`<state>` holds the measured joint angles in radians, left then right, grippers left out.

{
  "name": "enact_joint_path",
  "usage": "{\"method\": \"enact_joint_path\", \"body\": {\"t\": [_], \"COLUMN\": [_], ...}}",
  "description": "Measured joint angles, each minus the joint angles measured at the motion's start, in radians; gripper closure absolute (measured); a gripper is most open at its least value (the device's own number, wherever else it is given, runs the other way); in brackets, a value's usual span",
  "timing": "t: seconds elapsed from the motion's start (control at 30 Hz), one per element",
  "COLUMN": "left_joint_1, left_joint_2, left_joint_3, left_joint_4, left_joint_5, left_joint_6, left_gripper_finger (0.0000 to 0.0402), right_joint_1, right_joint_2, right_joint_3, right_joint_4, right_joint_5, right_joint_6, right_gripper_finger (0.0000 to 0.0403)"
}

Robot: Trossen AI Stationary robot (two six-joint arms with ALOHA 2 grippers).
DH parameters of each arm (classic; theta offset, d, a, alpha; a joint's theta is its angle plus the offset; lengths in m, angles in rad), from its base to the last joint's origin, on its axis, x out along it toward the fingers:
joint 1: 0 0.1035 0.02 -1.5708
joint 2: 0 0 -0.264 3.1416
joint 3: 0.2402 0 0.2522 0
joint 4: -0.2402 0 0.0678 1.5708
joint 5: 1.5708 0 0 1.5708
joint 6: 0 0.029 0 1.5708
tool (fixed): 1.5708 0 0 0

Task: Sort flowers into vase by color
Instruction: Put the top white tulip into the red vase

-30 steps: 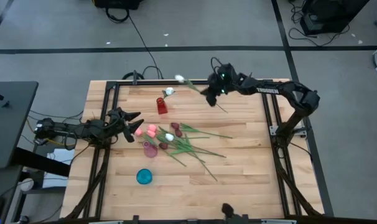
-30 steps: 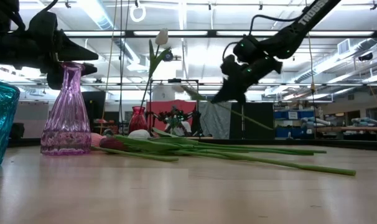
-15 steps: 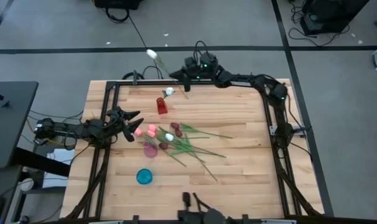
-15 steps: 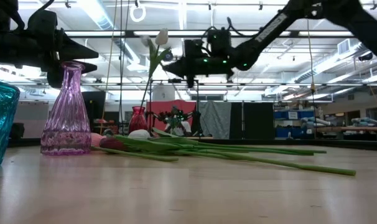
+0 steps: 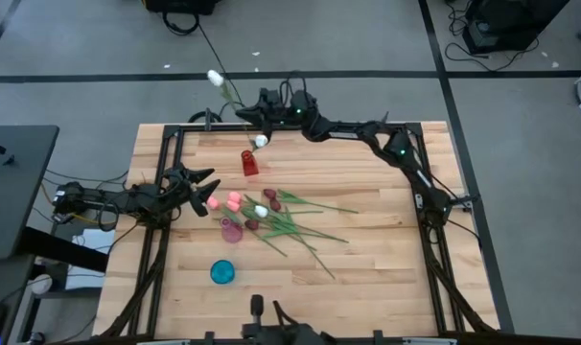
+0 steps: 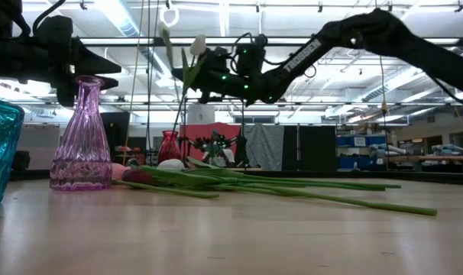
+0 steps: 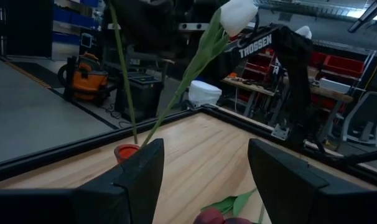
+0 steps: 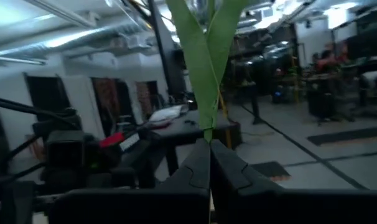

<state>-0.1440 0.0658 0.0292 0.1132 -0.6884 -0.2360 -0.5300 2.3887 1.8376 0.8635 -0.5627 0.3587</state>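
Observation:
My right gripper reaches over the table's far edge, shut on a white tulip whose head sticks out past that edge. Its thin stem runs down to the mouth of the small red vase. I cannot tell whether the end is inside. Another white tulip stands in that vase. Pink, white and maroon tulips lie in a heap at mid-table. My left gripper waits open at the left, level, its fingers pointing at the heap. My right gripper pinches the white tulip partway along its stem, where the green leaves start, between its two shut fingers. The fingers point nearly level toward the table's left and cross the stem. The flower is lifted, head up and leaning over the far edge.
A purple glass vase stands beside the heap's near-left side, and a teal vase stands nearer the front edge. The long green stems fan out toward the right. Bare wood lies on the table's right half and along the front.
My right gripper has swept along the far edge toward the table's left, to above the red vase, and has tipped from slanting down to nearly level. The white tulip went with it, and its head now hangs beyond the far edge. The left arm has kept still.

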Motion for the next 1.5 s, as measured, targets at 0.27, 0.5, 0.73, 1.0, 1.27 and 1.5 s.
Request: {"method": "enact_joint_path", "body": {"t": [0.27,0.5,0.73,1.0,1.27,1.5], "left_joint_1": [0.0,0.0,0.0,0.0,0.0,0.0], "left_joint_2": [0.0,0.0,0.0,0.0,0.0,0.0], "left_joint_3": [0.0,0.0,0.0,0.0,0.0,0.0], "left_joint_4": [-0.004,0.0,-0.004,-0.008,-0.019,-0.023], "left_joint_5": [0.0,-0.018,-0.024,-0.024,-0.023,-0.023], "left_joint_6": [0.003,0.023,0.023,0.023,0.023,0.023], "left_gripper_finger": [0.0163,0.0163,0.0163,0.0163,0.0163,0.0163], "right_joint_1": [0.01,0.017,0.041,0.043,0.014,-0.037], "right_joint_2": [0.069,0.059,0.059,0.062,0.064,0.066], "right_joint_3": [0.071,0.074,0.074,0.073,0.072,0.071], "right_joint_4": [0.093,0.113,0.109,0.029,-0.133,-0.16], "right_joint_5": [-0.007,-0.028,-0.03,-0.073,-0.29,-0.437], "right_joint_6": [0.062,0.072,0.035,-0.046,-0.097,-0.045], "right_gripper_finger": [0.0395,0.0395,0.0395,0.0395,0.0366,0.0296]}}
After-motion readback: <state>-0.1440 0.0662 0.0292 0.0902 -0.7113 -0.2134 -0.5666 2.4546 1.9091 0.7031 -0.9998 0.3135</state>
